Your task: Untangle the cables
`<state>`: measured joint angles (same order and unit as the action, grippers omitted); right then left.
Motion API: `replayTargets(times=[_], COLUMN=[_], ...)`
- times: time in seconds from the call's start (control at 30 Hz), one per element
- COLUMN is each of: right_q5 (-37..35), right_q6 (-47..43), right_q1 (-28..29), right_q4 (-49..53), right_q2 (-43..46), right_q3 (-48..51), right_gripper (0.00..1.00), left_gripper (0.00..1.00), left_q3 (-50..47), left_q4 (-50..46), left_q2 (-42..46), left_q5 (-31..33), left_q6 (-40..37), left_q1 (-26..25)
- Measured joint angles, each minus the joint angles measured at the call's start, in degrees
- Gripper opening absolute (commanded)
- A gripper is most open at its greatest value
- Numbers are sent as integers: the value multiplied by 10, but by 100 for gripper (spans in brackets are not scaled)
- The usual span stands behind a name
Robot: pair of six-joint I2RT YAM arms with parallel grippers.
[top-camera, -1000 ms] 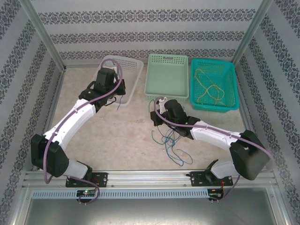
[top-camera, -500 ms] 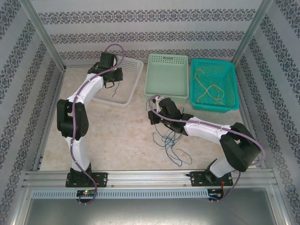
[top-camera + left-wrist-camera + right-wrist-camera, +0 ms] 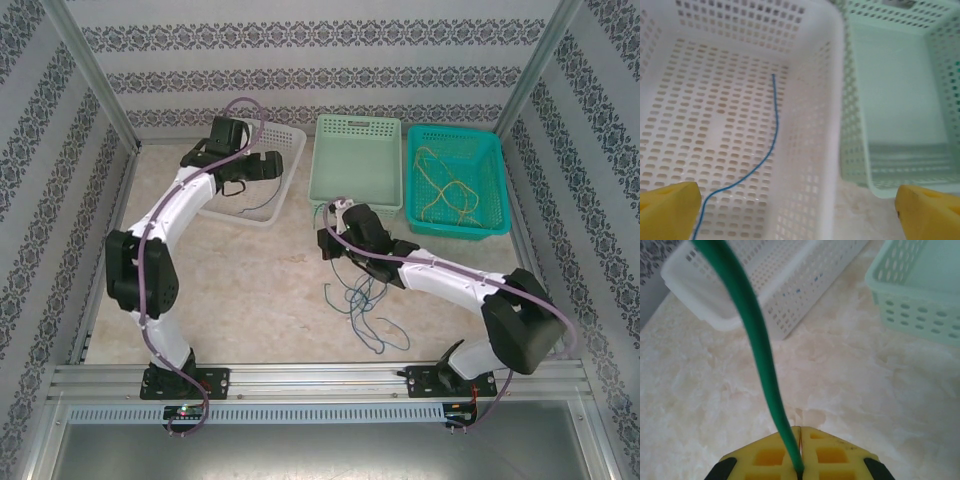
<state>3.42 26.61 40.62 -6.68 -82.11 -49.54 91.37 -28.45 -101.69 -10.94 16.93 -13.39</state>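
My left gripper (image 3: 262, 170) hangs open over the white basket (image 3: 293, 178), its yellow fingertips (image 3: 670, 210) set far apart. A thin blue cable (image 3: 775, 125) lies loose on the floor of the white basket (image 3: 805, 45), touching neither finger. My right gripper (image 3: 800, 432) is shut on a green cable (image 3: 757, 340) that rises out of its jaws. In the top view my right gripper (image 3: 330, 245) sits above a tangle of blue and green cables (image 3: 360, 305) on the table. Yellow cables (image 3: 445, 190) lie in the teal basket (image 3: 455, 130).
Three baskets stand in a row at the back: white, pale green (image 3: 357, 122) and teal. The pale green basket (image 3: 900, 100) sits right next to the white one. Metal frame posts and patterned walls close in the sides and back.
My left arm moved down over the white basket and its gripper opened, dropping the blue cable into it. My right gripper stayed shut on the green cable and barely moved.
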Motion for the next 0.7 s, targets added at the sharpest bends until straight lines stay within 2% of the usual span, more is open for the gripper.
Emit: replayTargets(times=[0.13, 0.37, 0.53, 0.7], right_q5=[0, 5, 5, 4], right_q6=[0, 1, 10, 24], right_q1=[-14, -23, -33, -58], right_q4=[5, 14, 16, 17], right_q2=[28, 33, 48, 100], right_q3=[-23, -30, -30, -32], right_gripper=[0, 0, 0, 0], left_gripper=[100, 100, 93, 87], left_q3=[-37, -73, -70, -70], left_q4=[19, 21, 17, 16], left_q2=[28, 10, -27, -74], left_q5=[-7, -7, -17, -49], left_q6=[-1, -1, 0, 9], left_q1=[-21, -34, -34, -34])
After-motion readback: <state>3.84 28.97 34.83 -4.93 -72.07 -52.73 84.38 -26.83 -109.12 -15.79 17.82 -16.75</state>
